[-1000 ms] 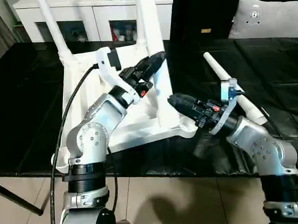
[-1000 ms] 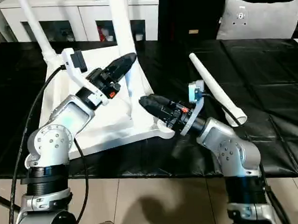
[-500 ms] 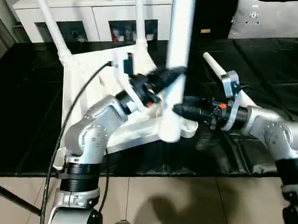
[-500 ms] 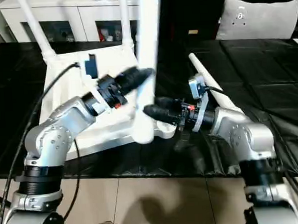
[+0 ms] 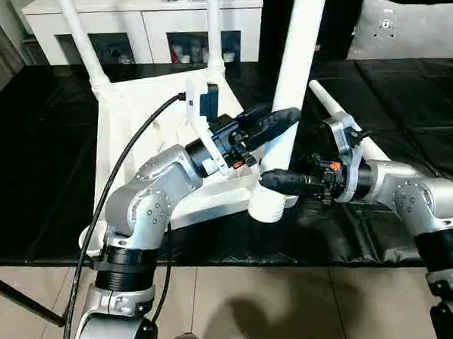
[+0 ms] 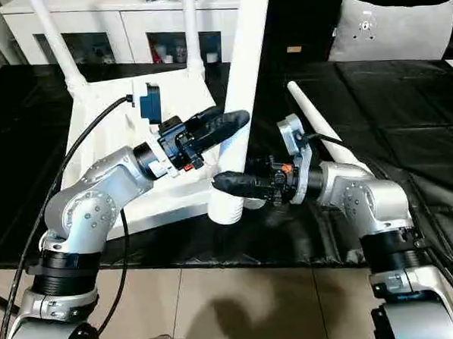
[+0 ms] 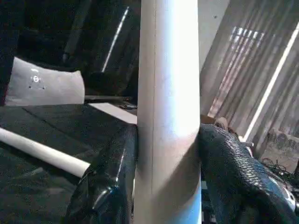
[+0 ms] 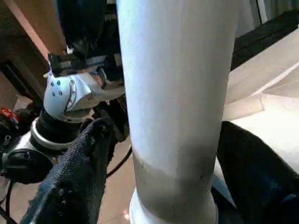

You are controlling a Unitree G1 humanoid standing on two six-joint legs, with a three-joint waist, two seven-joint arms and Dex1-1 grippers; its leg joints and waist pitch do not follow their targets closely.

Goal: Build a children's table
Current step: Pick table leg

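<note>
at the near edge of the black desk (image 5: 45, 194), the right gripper (image 5: 277, 183) reaches in low from the right, its fingers (image 8: 74, 172) spread on either side of the thick lower end of a white leg (image 5: 287, 98); in the right wrist view there is a gap on each side, so they bracket the leg without pinching it. just above, the left gripper (image 5: 273, 123) clamps the same leg, its fingers (image 7: 110, 177) pressed against both flanks. the leg leans up and away, its open foot just over the near corner socket of the upturned table top (image 5: 125, 122). beyond, two fitted legs (image 5: 83, 40) rise from the far corners. a loose leg (image 5: 337, 114) lies on the desk to the right. farther back stand a white cabinet (image 5: 143, 22) and a cushion (image 5: 409, 27).
</note>
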